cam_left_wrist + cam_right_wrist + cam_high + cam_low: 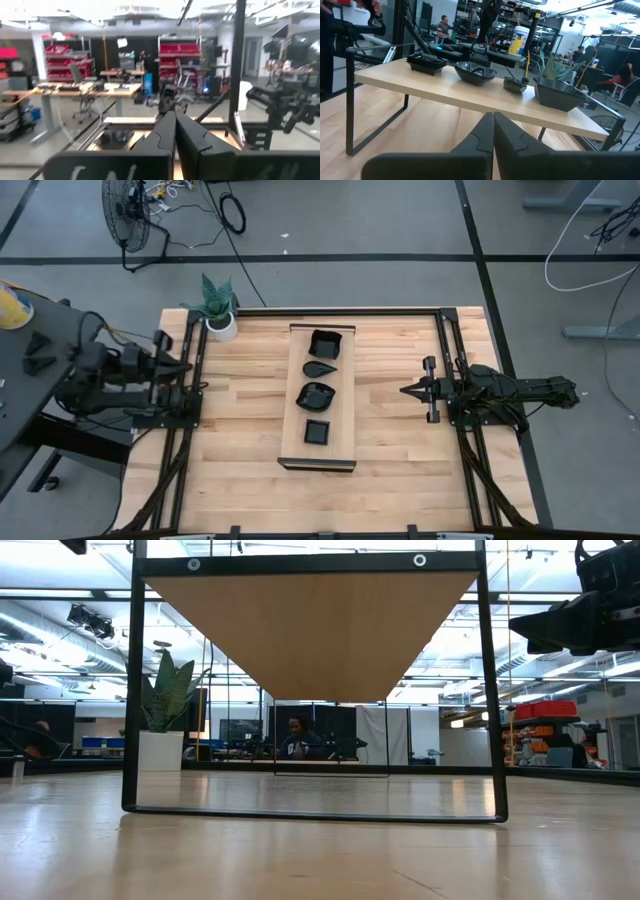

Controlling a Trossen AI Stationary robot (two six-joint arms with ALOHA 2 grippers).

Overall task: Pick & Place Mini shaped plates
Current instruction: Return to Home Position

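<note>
Mini shaped plates point(318, 385) are ranged in a row on pale shelf point(292, 410), mid wooden table point(240, 470); left gripper point(187, 367) and right gripper point(404, 390) are held either side of shelf, jaws pressed together; red bin racks point(60, 55) are seen beyond.

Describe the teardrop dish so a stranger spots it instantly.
Mid-table stands a long pale wooden shelf holding four glossy black dishes. The teardrop dish is second from the end nearest the green potted plant, the slimmest, drawn to one tip.
</note>
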